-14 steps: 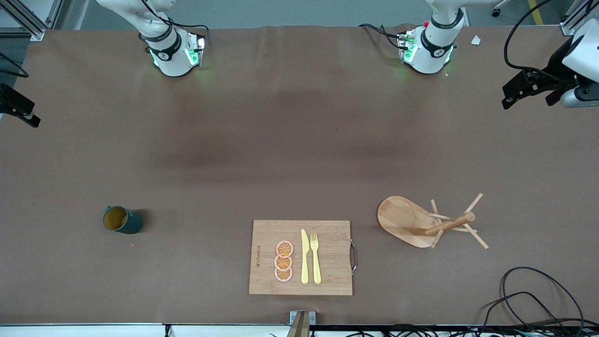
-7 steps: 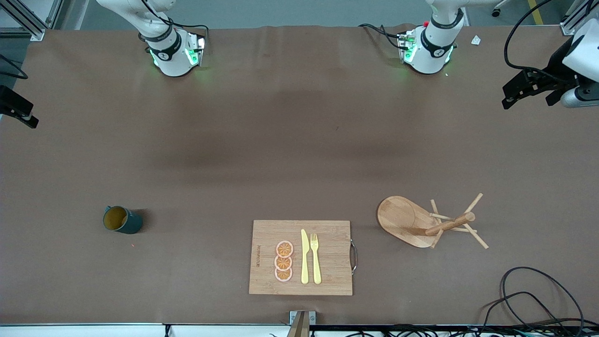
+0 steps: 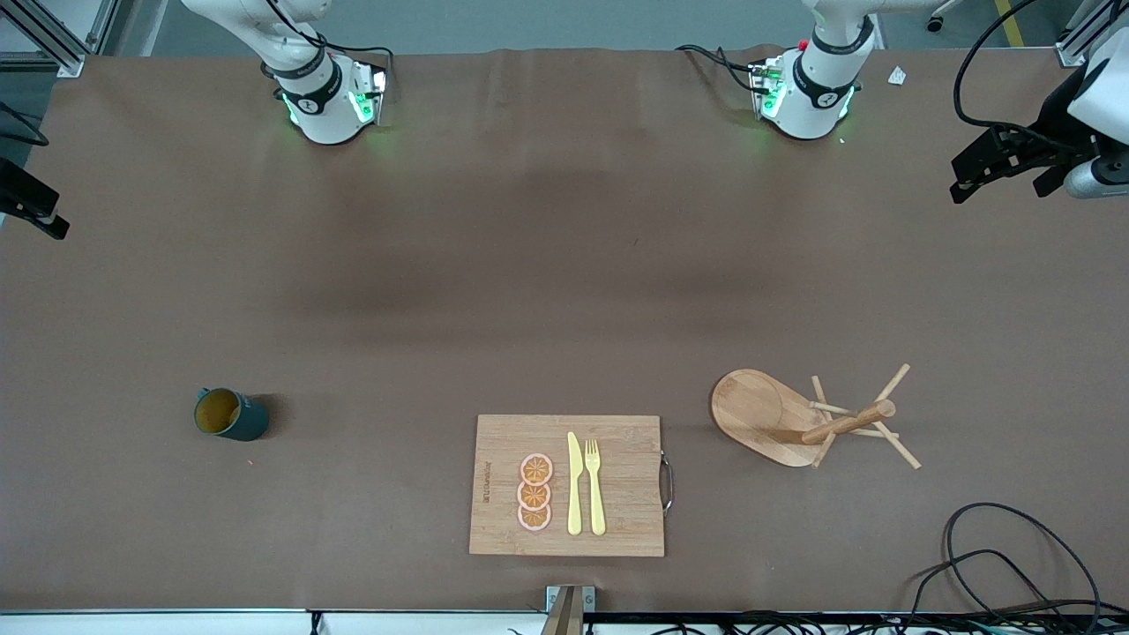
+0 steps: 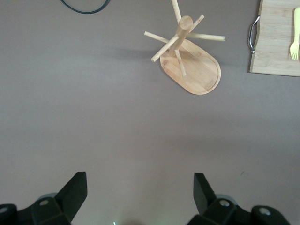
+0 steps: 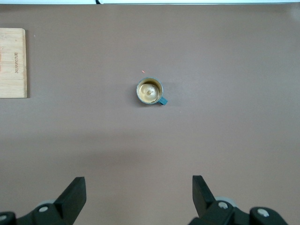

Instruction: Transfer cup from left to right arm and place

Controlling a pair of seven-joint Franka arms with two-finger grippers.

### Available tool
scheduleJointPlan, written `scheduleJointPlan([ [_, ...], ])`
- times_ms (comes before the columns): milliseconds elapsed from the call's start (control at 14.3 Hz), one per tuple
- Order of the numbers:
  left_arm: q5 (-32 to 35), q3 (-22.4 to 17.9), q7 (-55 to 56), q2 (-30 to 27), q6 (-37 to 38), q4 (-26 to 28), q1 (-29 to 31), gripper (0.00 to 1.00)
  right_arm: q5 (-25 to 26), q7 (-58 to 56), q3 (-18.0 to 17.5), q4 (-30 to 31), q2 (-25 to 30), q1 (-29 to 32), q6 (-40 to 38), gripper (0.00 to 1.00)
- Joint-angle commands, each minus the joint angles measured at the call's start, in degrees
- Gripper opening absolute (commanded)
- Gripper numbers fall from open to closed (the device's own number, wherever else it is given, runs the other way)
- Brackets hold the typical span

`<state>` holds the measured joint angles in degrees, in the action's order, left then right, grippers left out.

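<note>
The cup (image 3: 231,414) is a small dark teal mug with an ochre inside. It stands upright on the brown table toward the right arm's end, and nothing touches it. In the right wrist view the cup (image 5: 150,91) lies well ahead of my open right gripper (image 5: 139,183), its handle turned to one side. The right gripper (image 3: 33,210) hangs over the table's edge at the right arm's end. My left gripper (image 3: 1005,176) is open over the edge at the left arm's end. In the left wrist view the left gripper (image 4: 140,180) has only bare table between its fingers.
A wooden peg rack (image 3: 807,419) on an oval base stands toward the left arm's end; it also shows as the peg rack (image 4: 190,63). A cutting board (image 3: 617,520) carries orange slices, a yellow knife and a fork. Black cables (image 3: 997,547) lie near the front corner.
The left gripper has hardly moved. The right gripper has shifted a little at the table's edge. The cup has not moved.
</note>
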<state>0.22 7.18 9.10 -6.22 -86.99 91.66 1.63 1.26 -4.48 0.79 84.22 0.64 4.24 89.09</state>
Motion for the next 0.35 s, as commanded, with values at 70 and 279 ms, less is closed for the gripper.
scheduleJointPlan([
  [70, 0.5, 0.7, -0.7, 0.1, 2.1, -1.0, -0.2, 1.0, 0.3, 0.9, -0.6, -1.4, -0.6, 0.9, -0.9, 1.0],
  [279, 0.5, 1.2, -1.0, 0.2, 2.7, -0.9, -1.2, 1.0, 0.4, 1.0, -0.6, -1.4, -0.6, 0.9, -0.9, 1.0],
])
